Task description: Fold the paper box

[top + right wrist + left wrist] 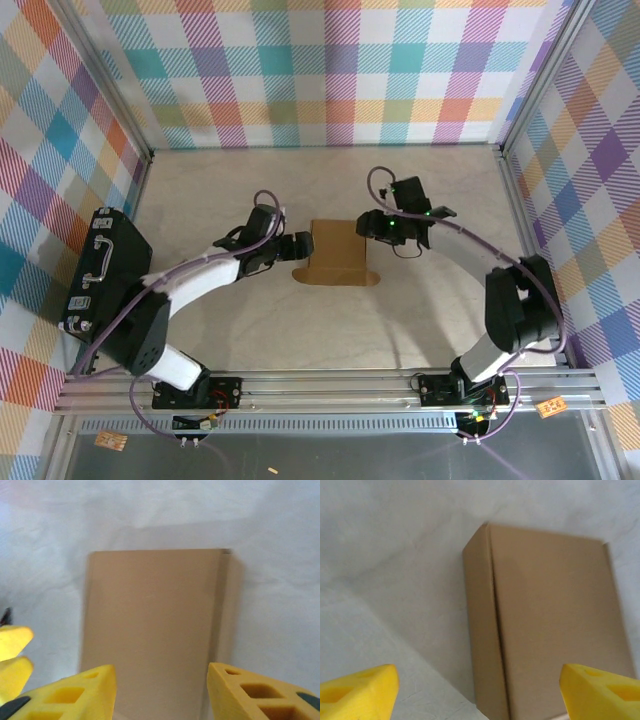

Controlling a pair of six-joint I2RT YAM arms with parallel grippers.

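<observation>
No legible text, brand or number; dark markings on small orange tag [551,406] too small to read.

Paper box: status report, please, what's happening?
Left tool open, right tool open, flanking paper box. Partly folded, scalloped flaps flat on table. Black case far left, out of the way.

Paper box [555,630] — lower part cut off in both wrist views.
</observation>
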